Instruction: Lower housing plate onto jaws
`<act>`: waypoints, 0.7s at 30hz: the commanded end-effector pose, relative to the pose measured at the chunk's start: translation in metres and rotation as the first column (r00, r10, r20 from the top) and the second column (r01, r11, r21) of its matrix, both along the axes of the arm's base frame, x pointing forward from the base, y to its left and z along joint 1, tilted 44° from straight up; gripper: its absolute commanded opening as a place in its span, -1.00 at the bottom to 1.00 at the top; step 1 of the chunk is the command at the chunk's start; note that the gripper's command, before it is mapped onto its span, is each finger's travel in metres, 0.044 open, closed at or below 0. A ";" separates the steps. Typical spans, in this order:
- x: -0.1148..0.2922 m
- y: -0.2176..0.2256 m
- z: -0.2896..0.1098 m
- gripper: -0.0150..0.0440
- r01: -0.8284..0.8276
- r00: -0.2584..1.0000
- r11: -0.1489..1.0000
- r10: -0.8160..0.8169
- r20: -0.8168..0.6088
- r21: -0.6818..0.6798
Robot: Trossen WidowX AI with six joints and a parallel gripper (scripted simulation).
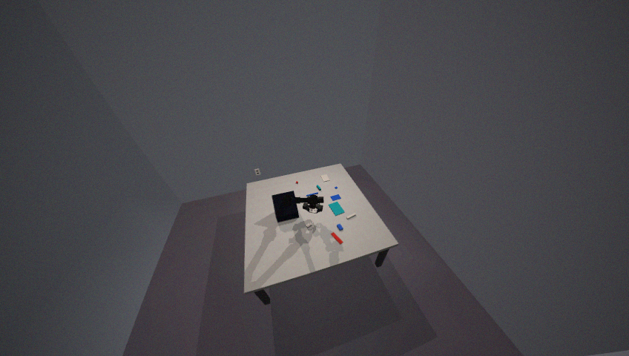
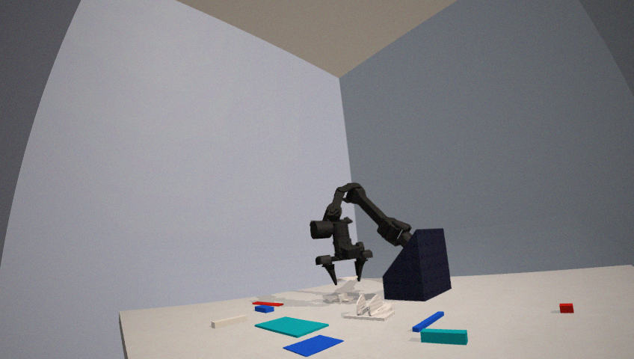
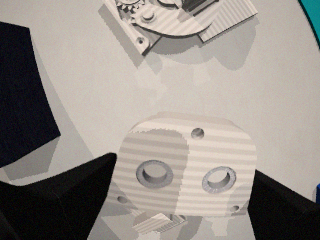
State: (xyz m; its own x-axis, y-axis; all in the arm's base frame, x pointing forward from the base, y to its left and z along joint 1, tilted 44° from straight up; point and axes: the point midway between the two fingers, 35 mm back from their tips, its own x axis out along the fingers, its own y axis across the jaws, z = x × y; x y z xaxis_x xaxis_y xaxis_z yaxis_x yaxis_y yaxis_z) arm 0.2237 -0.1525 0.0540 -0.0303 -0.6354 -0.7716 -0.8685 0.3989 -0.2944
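Observation:
The pale housing plate, with two ringed holes and three small ones, is between the fingers of my gripper. The gripper is shut on its two sides and holds it above the table. The pale base stands on the table, at the top edge of the wrist view. A curved jaw and a toothed gear part show on it. Two upright jaw forms show on it in the exterior view. The plate is beside the base, not over it. The stubs cannot be told clearly.
A small pale piece stands below the held plate. The dark arm mount is beside the base. A teal sheet, a blue bar and a blue sheet lie around it.

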 end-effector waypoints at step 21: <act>0.018 0.053 -0.047 0.70 0.382 0.875 0.924 -0.369 0.314 0.024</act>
State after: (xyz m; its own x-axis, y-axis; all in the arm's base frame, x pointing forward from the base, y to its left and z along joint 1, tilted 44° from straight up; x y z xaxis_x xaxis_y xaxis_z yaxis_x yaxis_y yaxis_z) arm 0.2398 -0.1060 0.0130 -0.0383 -0.6459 -0.7624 -0.5672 0.6422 -0.5156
